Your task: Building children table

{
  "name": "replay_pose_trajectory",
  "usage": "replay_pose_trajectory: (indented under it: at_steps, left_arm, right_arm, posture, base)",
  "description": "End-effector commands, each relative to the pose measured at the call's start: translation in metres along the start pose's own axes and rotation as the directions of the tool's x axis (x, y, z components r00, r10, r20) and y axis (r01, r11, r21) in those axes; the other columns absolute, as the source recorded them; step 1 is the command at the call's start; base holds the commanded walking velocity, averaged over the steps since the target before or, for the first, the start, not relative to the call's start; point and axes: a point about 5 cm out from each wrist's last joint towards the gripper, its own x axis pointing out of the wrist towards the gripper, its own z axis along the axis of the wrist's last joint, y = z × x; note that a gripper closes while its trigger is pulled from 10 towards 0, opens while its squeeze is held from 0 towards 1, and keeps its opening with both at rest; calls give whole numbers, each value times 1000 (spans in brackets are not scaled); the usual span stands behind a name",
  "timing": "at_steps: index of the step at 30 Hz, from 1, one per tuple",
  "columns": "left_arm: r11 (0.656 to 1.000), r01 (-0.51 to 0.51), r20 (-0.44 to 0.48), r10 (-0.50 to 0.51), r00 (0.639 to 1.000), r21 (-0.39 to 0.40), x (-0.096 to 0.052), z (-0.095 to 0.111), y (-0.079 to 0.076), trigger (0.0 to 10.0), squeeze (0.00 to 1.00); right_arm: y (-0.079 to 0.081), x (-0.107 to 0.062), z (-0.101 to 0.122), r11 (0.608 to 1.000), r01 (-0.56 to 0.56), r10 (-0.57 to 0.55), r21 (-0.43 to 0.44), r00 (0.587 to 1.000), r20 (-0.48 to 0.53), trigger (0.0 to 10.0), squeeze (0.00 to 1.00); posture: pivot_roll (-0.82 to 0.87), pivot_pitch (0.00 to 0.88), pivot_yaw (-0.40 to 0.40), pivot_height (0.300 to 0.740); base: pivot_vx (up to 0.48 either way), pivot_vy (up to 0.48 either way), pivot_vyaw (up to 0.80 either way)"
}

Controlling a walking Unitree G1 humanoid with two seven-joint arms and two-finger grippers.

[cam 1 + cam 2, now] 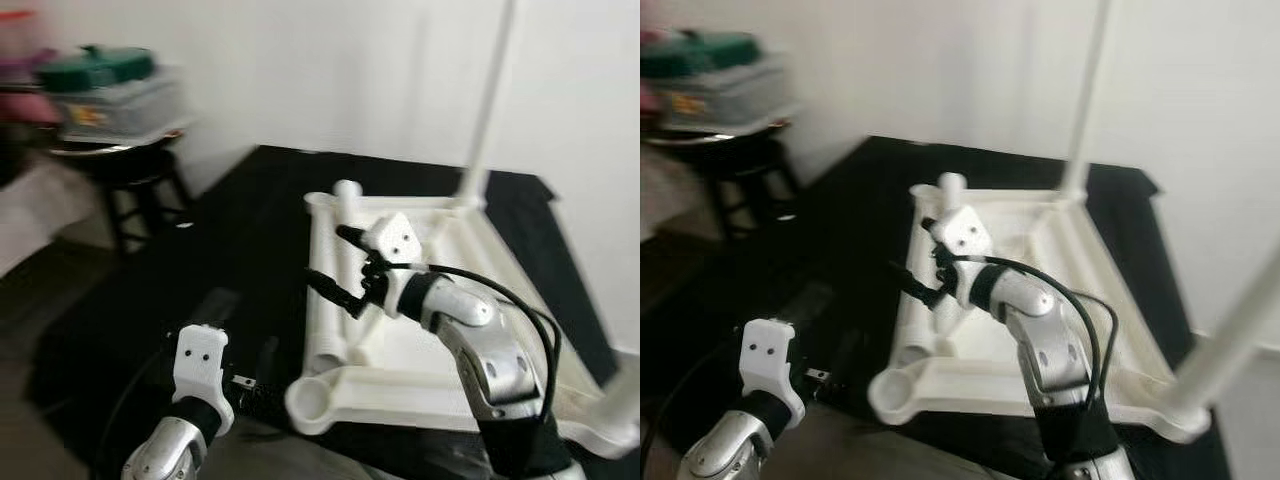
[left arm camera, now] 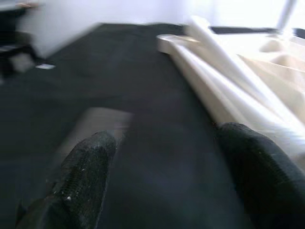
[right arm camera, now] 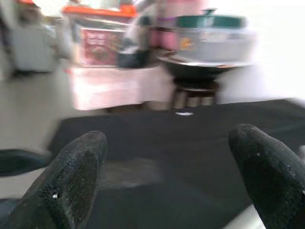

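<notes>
Silver arms, white wrists, black cables

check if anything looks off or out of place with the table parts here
The white children's table lies upside down on the black mat, with two legs fitted upright. Two loose legs lie along its left rail, by the open right end effector. Nothing looks damaged.

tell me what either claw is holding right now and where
Nothing. The right claw hangs open over the loose white legs on the upturned table; the left claw is open above the black mat.
</notes>
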Motion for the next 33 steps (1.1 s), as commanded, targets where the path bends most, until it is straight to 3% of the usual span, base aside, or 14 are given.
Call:
replay_pose_trajectory:
  at_steps: [1, 6, 16, 20, 23, 24, 27, 30, 31, 33]
  left_arm:
    - [1000, -9, -28, 9, 1000, 17, 1, -6, 5, 10000, 0]
    - [1000, -2, -15, 2, 1000, 23, 4, -5, 6, 10000, 0]
    - [1000, -8, -4, 8, 1000, 28, 6, -4, 6, 10000, 0]
    - [999, -10, 1, 10, 1000, 35, 7, -5, 7, 10000, 0]
    - [999, -4, 0, 4, 1000, 41, 8, -7, 6, 10000, 0]
    - [999, -4, 0, 4, 1000, 41, 8, -7, 6, 10000, 0]
    - [999, 2, -3, -2, 1000, 41, 8, -8, 6, 10000, 0]
    - [999, 4, -3, -4, 1000, 41, 8, -8, 6, 10000, 0]
    - [999, 7, -5, -7, 1000, 41, 7, -8, 6, 10000, 0]
    - [999, 7, -5, -7, 1000, 41, 7, -8, 6, 10000, 0]
  right_arm:
    - [4, -1, 0, 998, -19, 18, 55, 1000, 24, 10000, 0]
    - [8, 2, 6, 993, -39, 32, 112, 998, 60, 10000, 0]
    - [9, 13, 9, 996, 14, -22, 83, 996, 86, 10000, 0]
    - [2, 12, 8, 988, 11, -12, -153, 1000, -10, 10000, 0]
    - [-4, 8, 11, 955, -45, 28, -294, 998, -62, 10000, 0]
    - [-4, 8, 11, 955, -45, 28, -294, 998, -62, 10000, 0]
    - [-3, 3, 17, 855, -182, 141, -486, 983, -119, 10000, 0]
    - [-2, 2, 17, 821, -227, 177, -524, 973, -145, 10000, 0]
    - [0, 1, 15, 785, -282, 215, -552, 959, -183, 10000, 0]
    - [0, 1, 15, 785, -282, 215, -552, 959, -183, 10000, 0]
  posture:
    - [-18, 34, -30, 740]
    - [-26, 26, -22, 740]
    - [-17, 20, -35, 740]
    - [-19, 14, -36, 740]
    - [-20, 13, -34, 740]
    - [-20, 13, -34, 740]
    - [-21, 11, -32, 740]
    - [-23, 9, -29, 740]
    - [-18, 8, -32, 740]
    - [-18, 8, -32, 740]
  base:
    - [0, 480, 0]
    - [0, 384, -640]
    - [0, 0, -800]
    - [0, 0, -800]
    - [0, 0, -800]
    - [0, 0, -800]
    - [0, 0, -800]
    - [0, 0, -800]
    - [0, 0, 0]
    - [0, 0, 0]
